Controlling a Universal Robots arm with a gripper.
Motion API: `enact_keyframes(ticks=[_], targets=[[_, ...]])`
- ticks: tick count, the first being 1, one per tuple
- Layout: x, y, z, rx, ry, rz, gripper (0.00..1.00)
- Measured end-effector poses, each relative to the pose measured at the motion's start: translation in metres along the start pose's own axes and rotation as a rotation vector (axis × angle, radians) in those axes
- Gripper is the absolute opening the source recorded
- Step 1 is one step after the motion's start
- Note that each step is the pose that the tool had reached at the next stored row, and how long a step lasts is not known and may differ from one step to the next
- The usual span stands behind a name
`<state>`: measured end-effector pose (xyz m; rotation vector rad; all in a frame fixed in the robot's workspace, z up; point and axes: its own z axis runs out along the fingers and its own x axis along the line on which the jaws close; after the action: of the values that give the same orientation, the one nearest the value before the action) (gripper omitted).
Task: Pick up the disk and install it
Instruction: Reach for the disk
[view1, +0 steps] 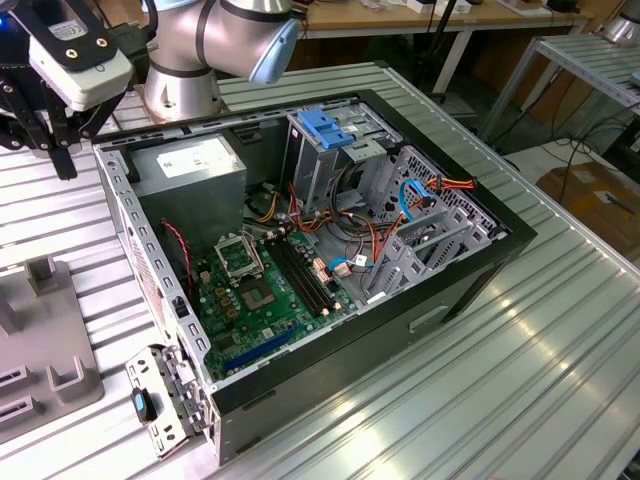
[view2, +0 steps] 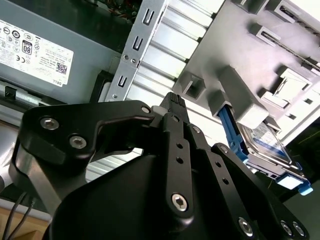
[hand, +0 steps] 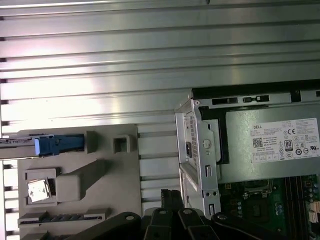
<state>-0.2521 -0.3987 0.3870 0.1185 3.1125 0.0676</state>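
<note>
— Gripper?

— Black angular metal gripper (view2: 172, 101), bolted links, ribbed tips. Tips are pressed together with nothing between them. It hangs above the ridged aluminium table (hand: 150, 60), near the punched sheet-steel corner of the open black computer case (view1: 450, 290).

— And the disk?

— Flat grey-metal disk (view2: 262, 145) with a white-and-dark label, clipped in a bright blue plastic rail frame. It stands on edge in a slot of the matte grey moulded fixture block (hand: 110, 170), apart from the gripper. Nothing is touching it.

— Room to move?

— A bare strip of ridged table runs between the block and the case wall. Inside the case, a folded steel drive cage carries a bare blue plastic bracket (view1: 325, 125) on top. The smooth grey power-supply box (view1: 190, 165) sits just beside the cage, with the green motherboard (view1: 260, 290) on the floor. Loose red and blue cables (view1: 403, 197) crowd the space between cage and board.
</note>
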Motion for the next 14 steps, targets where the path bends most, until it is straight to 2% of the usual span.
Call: enact_keyframes(ticks=[4, 7, 14], targets=[[0.0057, -0.0005, 0.0001, 0.0000, -0.0001, 0.000, 0.11], [0.0129, -0.0010, 0.0000, -0.0001, 0.0000, 0.000, 0.11], [0.0173, -0.0013, 0.0000, 0.0000, -0.0001, 0.000, 0.11]])
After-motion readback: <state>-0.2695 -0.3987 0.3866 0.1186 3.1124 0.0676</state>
